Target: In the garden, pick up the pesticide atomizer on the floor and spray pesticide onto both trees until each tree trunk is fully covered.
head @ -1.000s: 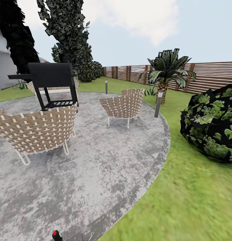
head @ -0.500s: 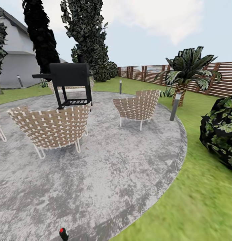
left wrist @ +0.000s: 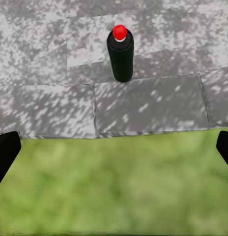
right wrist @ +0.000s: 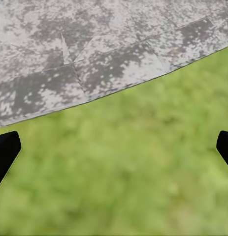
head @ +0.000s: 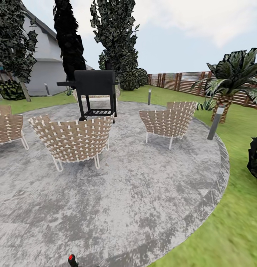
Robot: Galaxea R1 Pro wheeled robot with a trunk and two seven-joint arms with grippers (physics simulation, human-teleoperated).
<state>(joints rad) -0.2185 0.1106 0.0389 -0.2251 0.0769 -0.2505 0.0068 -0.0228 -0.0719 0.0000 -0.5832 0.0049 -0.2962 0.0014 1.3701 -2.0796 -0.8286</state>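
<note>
The pesticide atomizer [left wrist: 120, 56], a black bottle with a red cap, stands upright on the grey paving just past the grass edge, ahead of my left gripper [left wrist: 114, 152]. That gripper is open, its dark fingertips [left wrist: 5, 153] far apart over the lawn. The same atomizer [head: 72, 260] peeks in at the bottom edge of the head view. My right gripper [right wrist: 114, 150] is open too, above grass beside the paving edge. A leafy tree with a slim leaning trunk [head: 24, 91] stands far left by the house; I cannot tell whether it is one of the task's trees.
On the round paved patch [head: 143, 193] stand woven chairs [head: 74, 139] [head: 168, 120] [head: 8, 126] and a black grill [head: 95, 89]. Short lamp posts [head: 215, 122] [head: 149, 97] edge it. A palm [head: 232, 74], a dark bush [head: 256, 157], cypress-like trees [head: 115, 37] and the slat fence [head: 180, 81] lie beyond.
The head camera has turned left, so the whole scene slid right in the picture. A third chair and the slim-trunked tree came into view at the left.
</note>
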